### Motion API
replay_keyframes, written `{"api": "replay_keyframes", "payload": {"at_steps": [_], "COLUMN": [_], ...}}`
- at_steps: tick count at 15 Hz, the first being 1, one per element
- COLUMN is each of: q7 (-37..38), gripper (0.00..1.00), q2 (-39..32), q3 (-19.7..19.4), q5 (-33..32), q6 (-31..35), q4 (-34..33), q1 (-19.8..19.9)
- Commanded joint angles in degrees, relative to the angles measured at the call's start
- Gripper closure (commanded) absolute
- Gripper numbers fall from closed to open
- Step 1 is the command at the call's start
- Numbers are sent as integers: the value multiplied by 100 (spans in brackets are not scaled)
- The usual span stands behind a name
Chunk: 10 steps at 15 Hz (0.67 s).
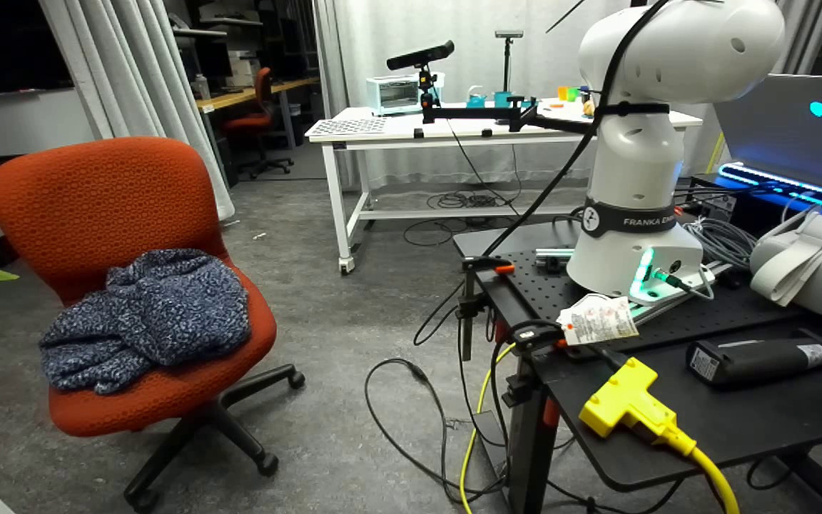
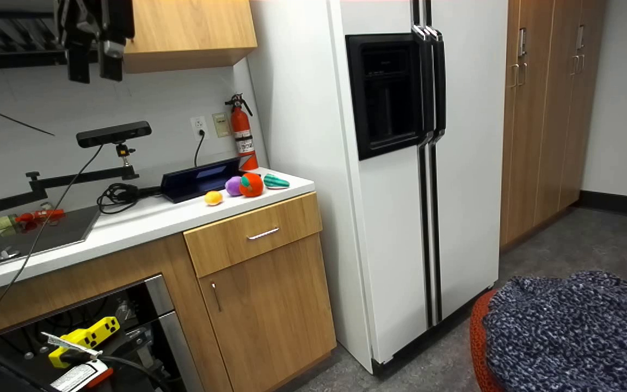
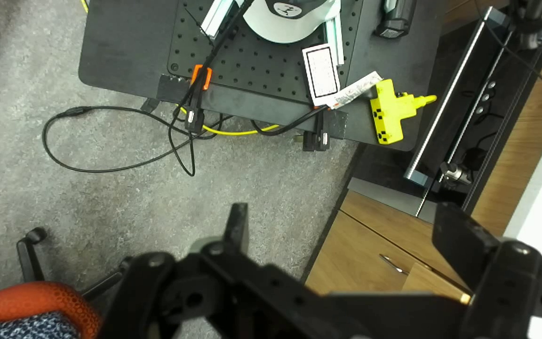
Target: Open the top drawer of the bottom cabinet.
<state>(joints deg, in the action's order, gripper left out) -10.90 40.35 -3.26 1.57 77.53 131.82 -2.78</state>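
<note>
- Top drawer (image 2: 226,249): one, wood front with metal handle (image 2: 263,233), directly below the counter's (image 2: 145,218) front edge, at the fridge (image 2: 389,228) end.
- Cabinet door (image 2: 272,305): one, directly below the drawer.
- Gripper (image 2: 95,73): one, in the air, fingers wide apart.
- Red ball (image 2: 251,185), purple ball (image 2: 233,186), yellow ball (image 2: 214,198), green toy (image 2: 276,181): near the counter's front edge, above the drawer.
- Extinguisher (image 2: 243,136): one, red, counter's rear corner, beside the fridge.
- Power block (image 1: 625,400): one, yellow, near a corner of the black table (image 1: 728,421).
</note>
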Motion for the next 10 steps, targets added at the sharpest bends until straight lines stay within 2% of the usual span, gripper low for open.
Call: {"api": "replay_keyframes", "payload": {"at_steps": [1, 5, 10], "q7": [33, 19, 71], "gripper": [0, 0, 0], "q2": [-259, -767, -1693], "q3": [35, 65, 168], "q5": [-118, -226, -414], "q6": [207, 734, 1756], "q4": [-73, -178, -450], "q1": [54, 53, 34]}}
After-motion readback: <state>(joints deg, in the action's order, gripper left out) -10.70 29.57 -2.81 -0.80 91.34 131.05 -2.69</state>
